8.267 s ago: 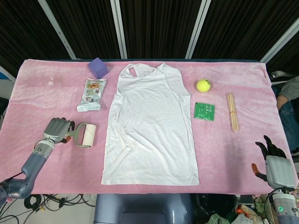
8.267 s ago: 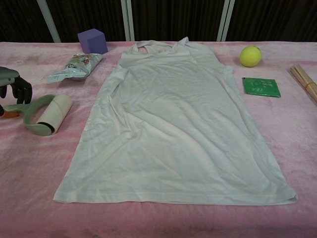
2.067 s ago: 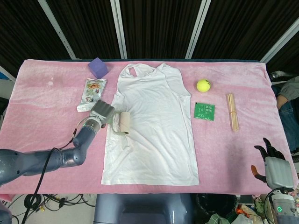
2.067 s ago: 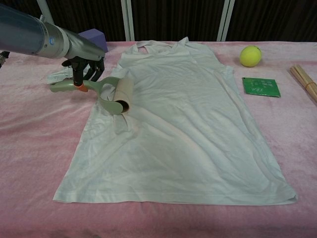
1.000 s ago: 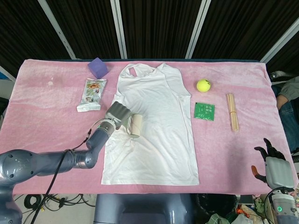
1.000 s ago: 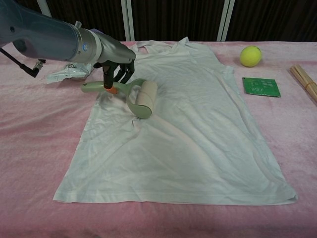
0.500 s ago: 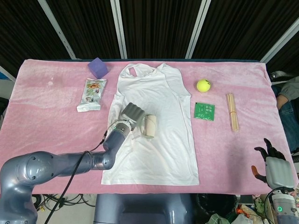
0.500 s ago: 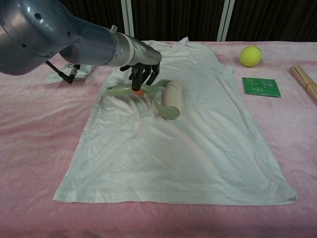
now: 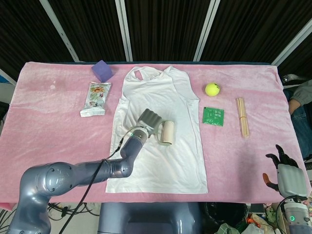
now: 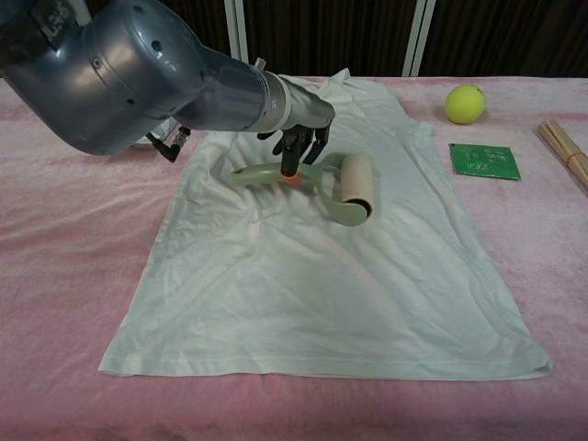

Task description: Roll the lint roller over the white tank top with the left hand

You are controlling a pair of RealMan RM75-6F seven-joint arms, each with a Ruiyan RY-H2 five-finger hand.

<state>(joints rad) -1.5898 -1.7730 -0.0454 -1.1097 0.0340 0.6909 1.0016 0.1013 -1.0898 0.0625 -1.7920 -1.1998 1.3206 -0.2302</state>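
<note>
The white tank top [image 9: 161,161] [image 10: 367,294] lies flat in the middle of the pink cloth, creased on its left side. My left hand [image 9: 149,120] [image 10: 300,138] grips the green handle of the lint roller [image 9: 167,132] [image 10: 354,188]. The roller's cream drum rests on the shirt's middle, a little right of the hand. My right hand [image 9: 284,173] hovers at the table's near right corner, fingers spread, holding nothing; the chest view does not show it.
A purple cube [image 9: 102,70] and a snack packet [image 9: 95,99] lie left of the shirt. A yellow-green ball [image 9: 212,89] [image 10: 465,103], a green sachet [image 9: 213,116] [image 10: 484,161] and a bundle of wooden sticks [image 9: 242,116] [image 10: 570,152] lie to its right.
My left hand has carried the roller rightward, from the cloth beside the shirt onto its left edge and across to its middle. Creases follow the roller. The right hand has stayed put.
</note>
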